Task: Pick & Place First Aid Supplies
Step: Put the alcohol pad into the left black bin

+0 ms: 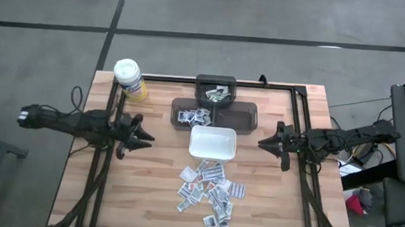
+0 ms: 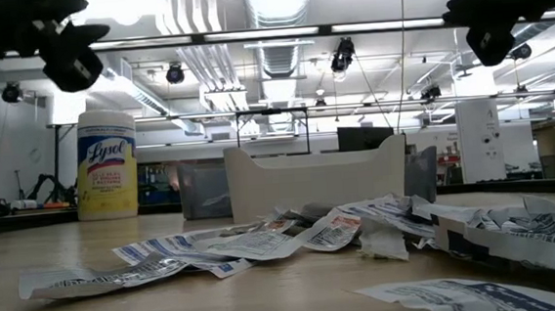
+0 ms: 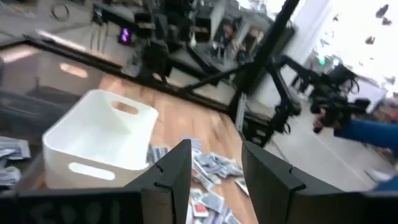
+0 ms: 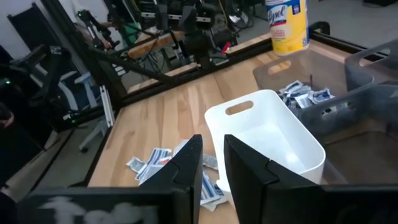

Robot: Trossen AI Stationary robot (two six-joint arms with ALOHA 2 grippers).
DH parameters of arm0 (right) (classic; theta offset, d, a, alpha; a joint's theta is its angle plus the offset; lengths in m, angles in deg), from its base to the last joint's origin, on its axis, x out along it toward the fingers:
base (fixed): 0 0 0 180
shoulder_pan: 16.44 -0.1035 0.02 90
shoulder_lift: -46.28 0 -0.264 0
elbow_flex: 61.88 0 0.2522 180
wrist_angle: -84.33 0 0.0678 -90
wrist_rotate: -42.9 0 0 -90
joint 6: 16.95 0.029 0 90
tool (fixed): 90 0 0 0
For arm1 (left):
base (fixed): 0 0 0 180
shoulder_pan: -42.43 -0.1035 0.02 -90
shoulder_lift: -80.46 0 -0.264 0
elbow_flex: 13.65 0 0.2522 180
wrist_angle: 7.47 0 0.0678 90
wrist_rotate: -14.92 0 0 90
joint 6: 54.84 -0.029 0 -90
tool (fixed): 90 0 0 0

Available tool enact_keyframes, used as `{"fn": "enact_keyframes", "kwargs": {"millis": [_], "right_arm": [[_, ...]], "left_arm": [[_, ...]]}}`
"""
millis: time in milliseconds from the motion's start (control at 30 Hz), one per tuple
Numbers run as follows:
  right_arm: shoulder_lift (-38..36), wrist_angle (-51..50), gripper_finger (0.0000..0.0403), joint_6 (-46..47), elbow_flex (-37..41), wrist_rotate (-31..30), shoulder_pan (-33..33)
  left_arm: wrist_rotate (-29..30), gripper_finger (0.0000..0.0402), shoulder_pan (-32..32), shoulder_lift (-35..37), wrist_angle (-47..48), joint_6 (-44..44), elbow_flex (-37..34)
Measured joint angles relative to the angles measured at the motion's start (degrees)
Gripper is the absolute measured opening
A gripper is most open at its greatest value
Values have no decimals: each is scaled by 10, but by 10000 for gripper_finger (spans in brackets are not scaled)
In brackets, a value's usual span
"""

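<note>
tabletop [image 1: 148, 181]: light wood planks with a black frame along the edges, seen from above.
white dish [image 1: 212, 143]: rectangular, at the centre of the tabletop, nothing visible inside; cut-out handles show in both wrist views.
first aid supplies [image 1: 208, 192]: loose heap of small flat packets, white and grey with blue or red print, at 6 o'clock from the white dish, just beside its near rim and spreading toward the tabletop's front edge; in the low view they lie crumpled across the foreground in front of the dish.
dark trays [image 1: 217, 114]: three smoky translucent bins at 12 o'clock from the white dish, touching each other; the left one holds more packets [image 1: 194, 116], the back one holds some mixed bits, the right one looks bare.
yellow canister [image 1: 129, 79]: white lid, Lysol label, upright at 10 o'clock from the dish near the tabletop's back left corner, well apart from the heap.
left tool [image 1: 146, 137]: at 9 o'clock from the white dish, above the tabletop, pointing toward the dish; fingers [image 3: 174, 171] stand apart with a clear gap, nothing between them.
right tool [image 1: 262, 142]: at 3 o'clock from the white dish, above the tabletop, pointing toward the dish; fingers [image 4: 186, 165] stand at a narrow gap, nothing between them.
contact: neither tool touches any packet or the dish.
person: a blue sleeve [image 3: 373, 130] shows off the tabletop in the left wrist view.
</note>
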Motion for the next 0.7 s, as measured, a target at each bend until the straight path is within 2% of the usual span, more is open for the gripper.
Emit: {"fn": "enact_keyframes", "kwargs": {"millis": [167, 433, 700], "right_arm": [[-18, 25, 73, -3, 24, 0, 0], [-73, 27, 83, -8, 54, 45, 0], [-144, 24, 78, -11, 81, 81, 0]], "left_arm": [[-36, 136, 2, -112, 96, 1, 102], [-36, 136, 25, -303, 252, 7, 276], [-35, 136, 70, -480, 298, 69, 415]]}}
